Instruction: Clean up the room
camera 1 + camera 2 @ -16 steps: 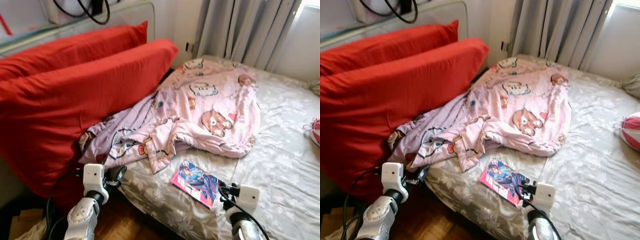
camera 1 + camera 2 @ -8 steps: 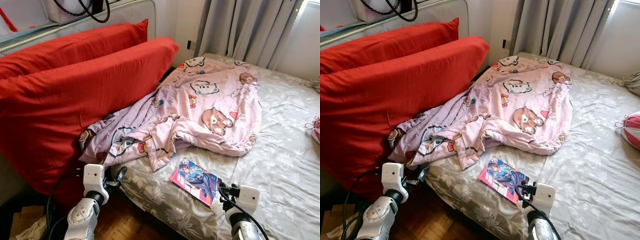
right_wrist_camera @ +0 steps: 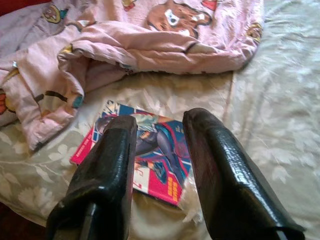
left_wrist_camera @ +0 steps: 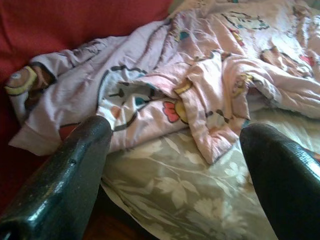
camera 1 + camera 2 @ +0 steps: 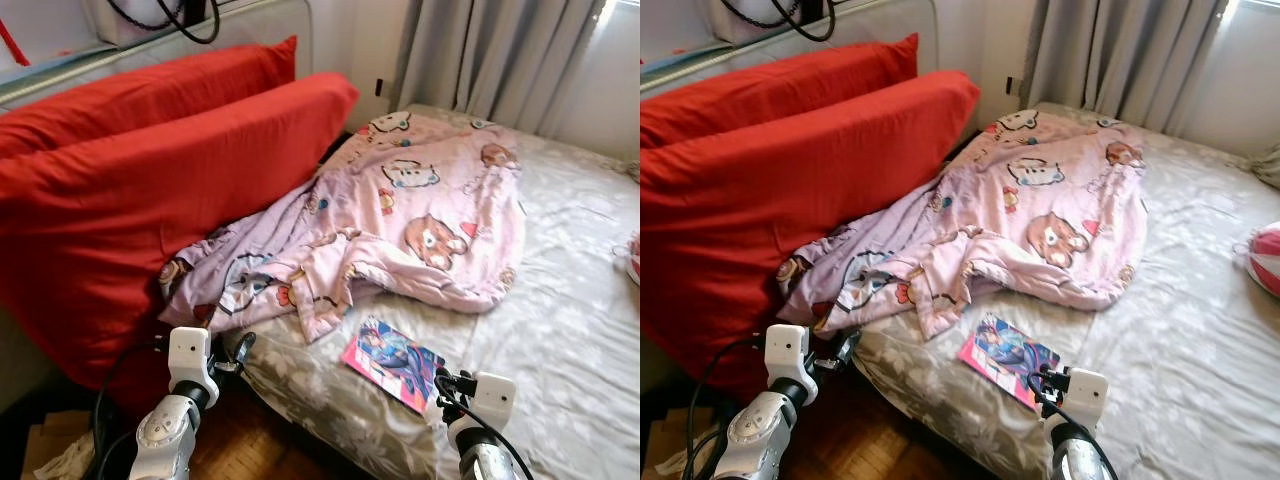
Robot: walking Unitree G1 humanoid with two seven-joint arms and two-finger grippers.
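**A:** status on the bed?

**B:** I'm parked at the near corner of the bed (image 5: 560, 300), grey floral sheet. Pink cartoon blanket (image 5: 410, 230) is crumpled across the middle, its near edge bunched up and spilling toward the two big red pillows (image 5: 150, 190) propped on my left. The blanket touches the lower pillow.

**A:** anything loose to pick up?

**B:** A magazine (image 5: 392, 364), pink cover with a comic figure, lying flat on the sheet just beside the blanket's near hem. It's near the bed edge and not under the blanket. There's also a red and white bundle (image 5: 1265, 258) at the far right of the mattress, well apart from the rest. Can't tell what it is.

**A:** grippers?

**B:** Right gripper (image 3: 160, 165) is above the magazine, fingers parted with a narrow gap, nothing between them. In the wrist view the cover sits right in the gap, but I see no contact. Left gripper (image 4: 175, 165) is spread wide, empty, raised at the bed's corner and facing the blanket's bunched end.

**A:** floor?

**B:** Dark wood parquet (image 5: 250, 450) beside the bed. Some cardboard and crumpled paper (image 5: 50, 450) low left, partly cut off. Grey curtains (image 5: 500, 50) behind the bed.
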